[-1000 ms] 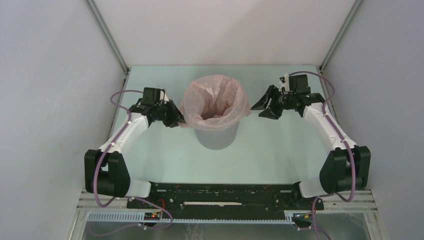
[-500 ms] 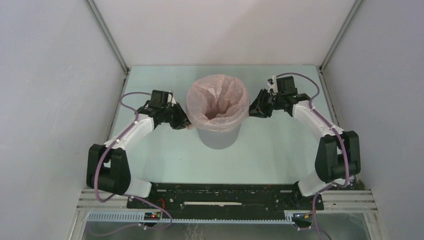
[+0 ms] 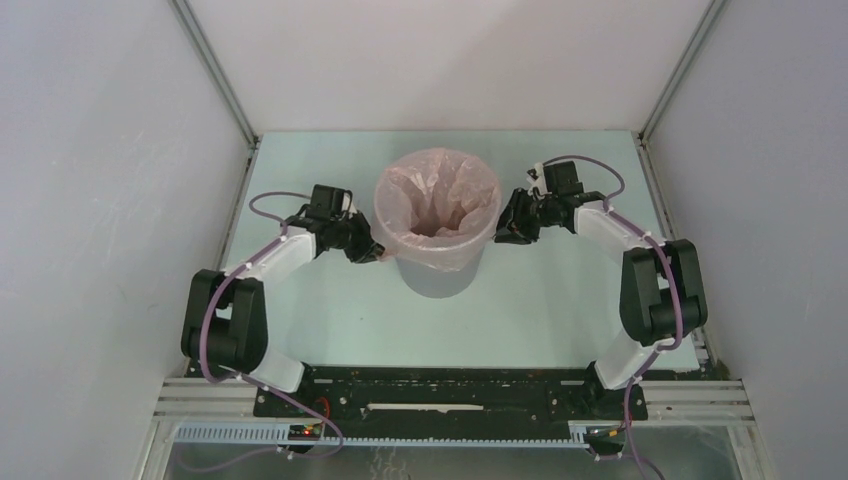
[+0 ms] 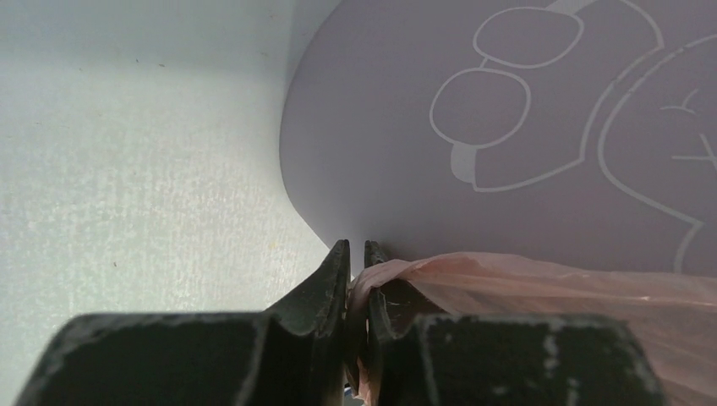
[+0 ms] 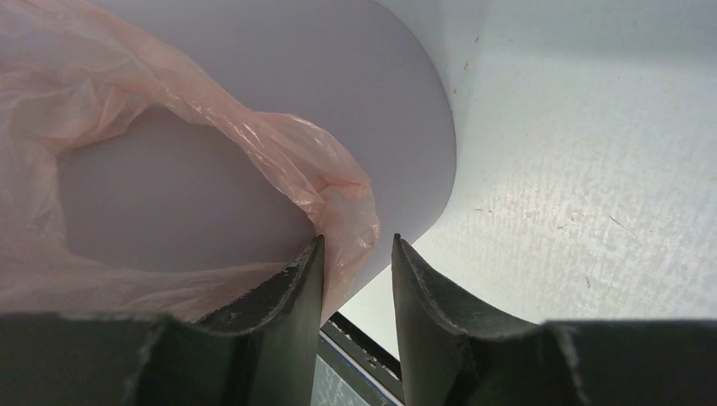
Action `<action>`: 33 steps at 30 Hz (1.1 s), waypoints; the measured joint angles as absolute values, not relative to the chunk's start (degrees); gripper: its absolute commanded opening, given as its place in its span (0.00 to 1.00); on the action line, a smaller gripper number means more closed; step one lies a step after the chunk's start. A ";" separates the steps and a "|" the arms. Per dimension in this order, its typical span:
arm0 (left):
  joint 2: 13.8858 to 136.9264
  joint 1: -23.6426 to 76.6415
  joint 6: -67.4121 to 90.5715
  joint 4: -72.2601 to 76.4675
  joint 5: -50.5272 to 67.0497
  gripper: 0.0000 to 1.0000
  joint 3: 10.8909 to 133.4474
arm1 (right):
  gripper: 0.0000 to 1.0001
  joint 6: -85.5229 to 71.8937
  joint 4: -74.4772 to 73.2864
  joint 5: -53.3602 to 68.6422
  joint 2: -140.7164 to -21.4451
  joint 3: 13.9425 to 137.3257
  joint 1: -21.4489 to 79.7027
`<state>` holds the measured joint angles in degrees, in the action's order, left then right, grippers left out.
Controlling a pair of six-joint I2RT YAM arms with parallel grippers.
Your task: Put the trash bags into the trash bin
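The grey trash bin (image 3: 432,280) stands mid-table. The pale-pink trash bag (image 3: 437,195) lines it, its edge folded out over the rim. My left gripper (image 3: 372,252) is at the bin's left side, shut on a fold of the bag's edge. The left wrist view shows the film (image 4: 541,283) pinched between the jaws (image 4: 356,254), against the bin wall (image 4: 406,152). My right gripper (image 3: 503,232) is at the bin's right side, open. In the right wrist view (image 5: 358,245) a bag corner (image 5: 347,203) hangs against the left finger, in front of the bin wall (image 5: 338,76).
The pale green table top (image 3: 560,300) is closed in by white walls at the back and on both sides. A black base rail (image 3: 430,385) runs along the near edge. The bin wall bears a white line drawing (image 4: 507,93).
Both arms have moved inward to the bin. The right gripper has come from just off to the right up to the bag's edge. The left gripper has shifted right with the bag.
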<state>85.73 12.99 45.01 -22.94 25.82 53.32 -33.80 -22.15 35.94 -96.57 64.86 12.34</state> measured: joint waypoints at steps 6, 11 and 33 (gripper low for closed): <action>85.84 13.52 44.58 -23.55 25.23 0.37 53.32 | 0.62 -31.88 -24.21 34.79 -94.78 64.79 10.39; 82.70 13.76 41.32 -28.05 22.61 0.64 53.34 | 0.70 -27.24 -32.86 29.28 -86.15 65.06 8.40; 50.00 13.87 34.09 -51.07 -1.39 0.81 62.26 | 0.76 -20.38 -56.58 -0.19 -84.12 110.69 35.75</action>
